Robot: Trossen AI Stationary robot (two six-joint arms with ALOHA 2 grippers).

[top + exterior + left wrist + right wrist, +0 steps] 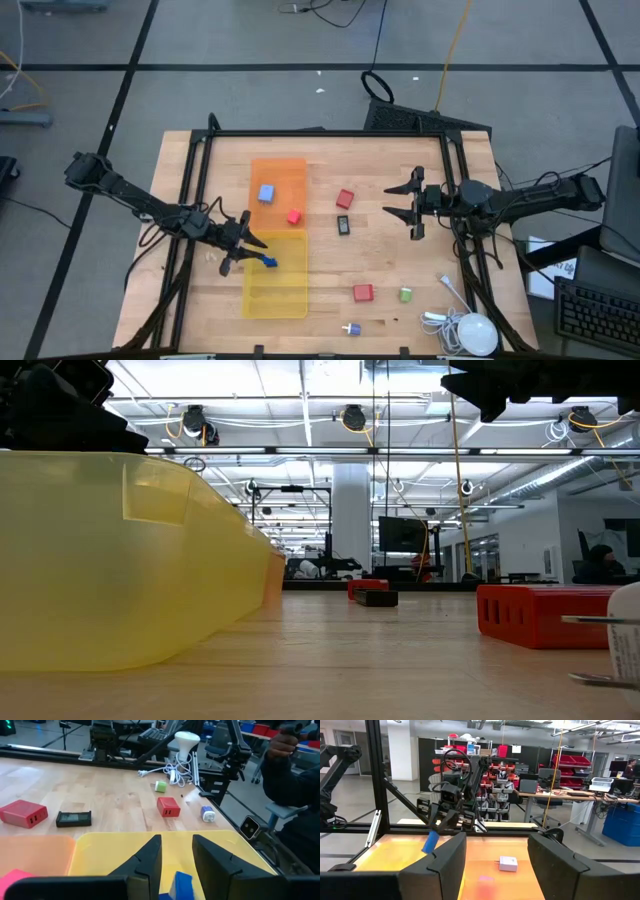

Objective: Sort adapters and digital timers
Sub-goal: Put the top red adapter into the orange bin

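Left end effector (252, 252) sits over the near edge of the yellow tray (276, 290), with a blue piece (268, 261) at its fingertips; from the left wrist view the piece shows between the two dark fingers, but we cannot tell whether it is gripped or already let go. We judge this to be the drop into the yellow tray. To do it well, we would release with the piece fully inside the rim, low over the tray floor, then lift straight up so the fingers do not drag it out. The orange tray (278, 180) already holds a light blue adapter (266, 193) and a red adapter (294, 216). Right end effector (414, 203) waits partly open and empty over the table (400, 260), near the black timer (343, 226)
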